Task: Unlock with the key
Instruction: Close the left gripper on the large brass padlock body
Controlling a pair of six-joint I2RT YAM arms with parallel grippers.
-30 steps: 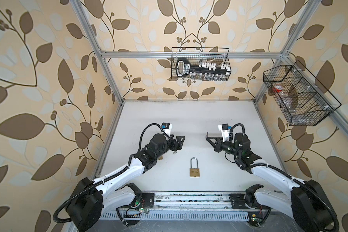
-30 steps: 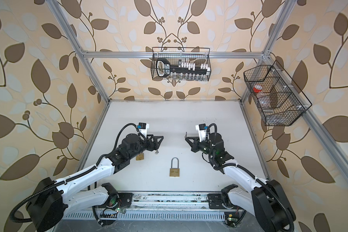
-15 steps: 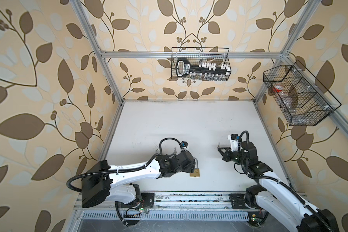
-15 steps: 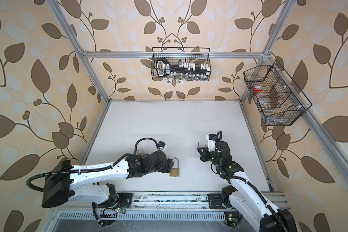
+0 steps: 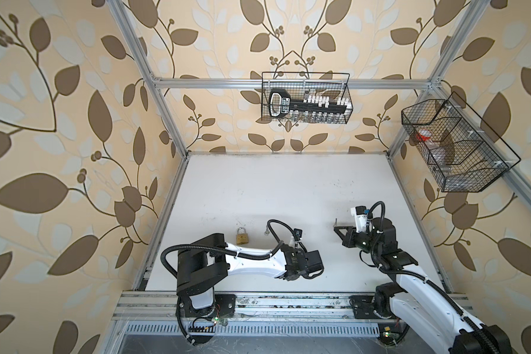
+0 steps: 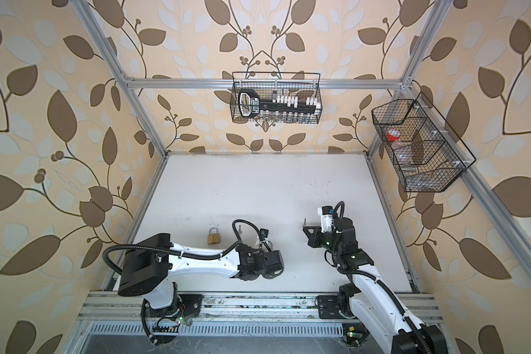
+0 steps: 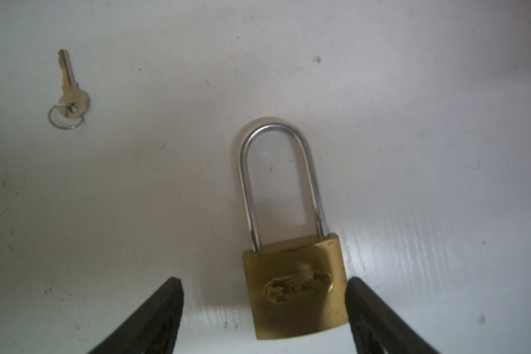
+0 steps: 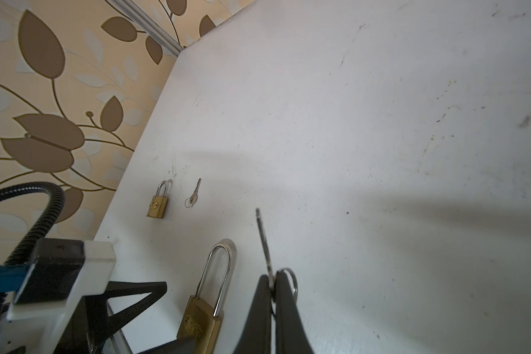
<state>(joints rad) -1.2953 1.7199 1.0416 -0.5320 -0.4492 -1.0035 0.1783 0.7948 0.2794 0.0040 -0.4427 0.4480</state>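
The scuffed white table (image 5: 288, 190) carries a padlock (image 5: 241, 236) at near left, a ringed key (image 7: 69, 92) just right of it, and a second padlock (image 7: 292, 275) nearer the middle.

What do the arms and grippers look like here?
The left arm and right arm have white link shells and black joint housings. A black corrugated cable loops by the left arm's shoulder; thinner black cables arch over both wrists. A white mount with a blue plug tops the right wrist. The left gripper and right gripper have matte black, tapering fingers.
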